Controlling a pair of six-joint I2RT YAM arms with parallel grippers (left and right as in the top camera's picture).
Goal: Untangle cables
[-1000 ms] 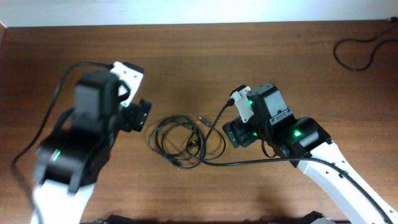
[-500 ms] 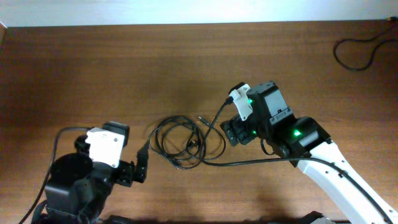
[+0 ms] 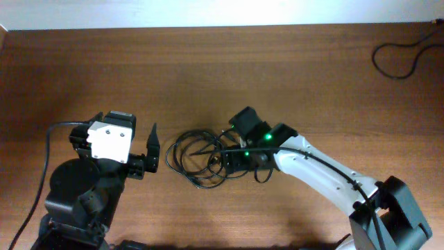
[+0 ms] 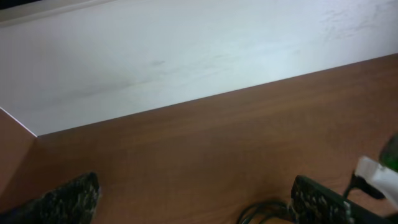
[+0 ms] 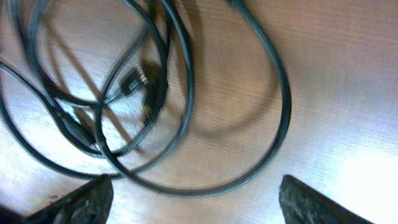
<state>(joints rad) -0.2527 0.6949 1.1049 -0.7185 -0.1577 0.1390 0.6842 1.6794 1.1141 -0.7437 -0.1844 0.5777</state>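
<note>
The cables [image 3: 198, 156] lie as a loose black coil in the middle of the table. Small plugs show inside the loops in the right wrist view [image 5: 134, 84]. My right gripper [image 3: 229, 158] hangs low over the coil's right side. It is open, its fingers [image 5: 74, 202] set wide on either side of the outer loop [image 5: 273, 124], holding nothing. My left gripper [image 3: 154, 151] is just left of the coil, open and empty. In the left wrist view [image 4: 189, 208] the coil's edge [image 4: 264, 213] lies by the right finger [image 4: 317, 202].
Another thin black cord [image 3: 399, 59] lies looped at the table's far right corner. A white wall [image 4: 186, 56] runs along the table's far edge. The left arm's raised wrist takes up the front left.
My right gripper has moved left and down onto the coil's right side. My left arm pulled back toward the front, then came up again beside the coil's left edge.
</note>
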